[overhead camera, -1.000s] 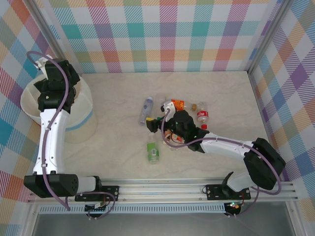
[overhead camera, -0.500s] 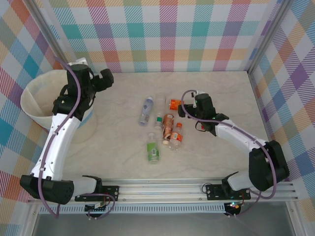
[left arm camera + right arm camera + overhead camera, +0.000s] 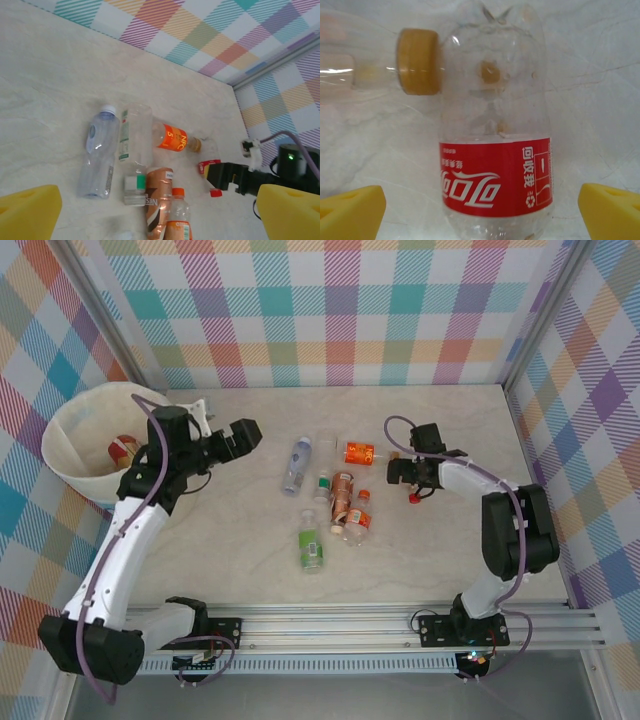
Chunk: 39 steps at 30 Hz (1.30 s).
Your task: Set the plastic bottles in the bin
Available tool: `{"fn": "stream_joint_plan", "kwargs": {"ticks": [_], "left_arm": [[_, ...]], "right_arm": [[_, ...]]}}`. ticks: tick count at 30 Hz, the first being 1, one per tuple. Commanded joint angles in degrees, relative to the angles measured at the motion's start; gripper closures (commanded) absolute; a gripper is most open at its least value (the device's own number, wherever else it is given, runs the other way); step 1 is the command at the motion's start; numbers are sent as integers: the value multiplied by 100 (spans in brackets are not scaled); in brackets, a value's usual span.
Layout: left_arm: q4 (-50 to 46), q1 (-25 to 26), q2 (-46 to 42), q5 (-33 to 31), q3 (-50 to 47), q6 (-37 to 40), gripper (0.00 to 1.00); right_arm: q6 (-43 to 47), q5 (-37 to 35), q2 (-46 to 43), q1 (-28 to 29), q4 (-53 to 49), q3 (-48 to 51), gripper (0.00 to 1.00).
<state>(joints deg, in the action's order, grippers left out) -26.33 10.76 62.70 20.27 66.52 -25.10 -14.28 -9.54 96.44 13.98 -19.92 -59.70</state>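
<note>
Right gripper [image 3: 480, 212] straddles the red-labelled plastic bottle [image 3: 495, 150].

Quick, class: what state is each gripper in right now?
Left gripper: open, empty.
Right gripper: open, straddling the clear red-labelled plastic bottle.

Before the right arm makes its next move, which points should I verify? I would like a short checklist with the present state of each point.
1. Right claw open: ok.
2. Red-label bottle lies between its fingertips: ok.
3. That bottle clear of neighbours: not ok; a yellow-gold cap seems to touch it.
4. Claw low enough to close on it: cannot tell.
5. Left claw open and empty: ok.
6. Bin has room: ok.
</note>
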Motion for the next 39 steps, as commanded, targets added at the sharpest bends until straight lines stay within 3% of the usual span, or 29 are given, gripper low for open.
{"fn": "stream_joint_plan", "kwargs": {"ticks": [1, 5, 24, 34, 39], "left_arm": [[347, 33, -487, 219, -403, -117, 0], [342, 31, -777, -56, -733, -37, 0], [478, 38, -934, -58, -1315, -97, 0], [511, 38, -910, -12, -1390, -174, 0], [644, 39, -850, 57, -1397, -288, 0]], "right_arm": [[72, 182, 189, -85, -235, -307, 7], [55, 94, 379, -113, -380, -504, 10], [-37, -12, 1217, -124, -1364, -1280, 26], [-87, -118, 897, -127, -1119, -969, 42], [-147, 72, 281, -115, -537, -420, 47]]}}
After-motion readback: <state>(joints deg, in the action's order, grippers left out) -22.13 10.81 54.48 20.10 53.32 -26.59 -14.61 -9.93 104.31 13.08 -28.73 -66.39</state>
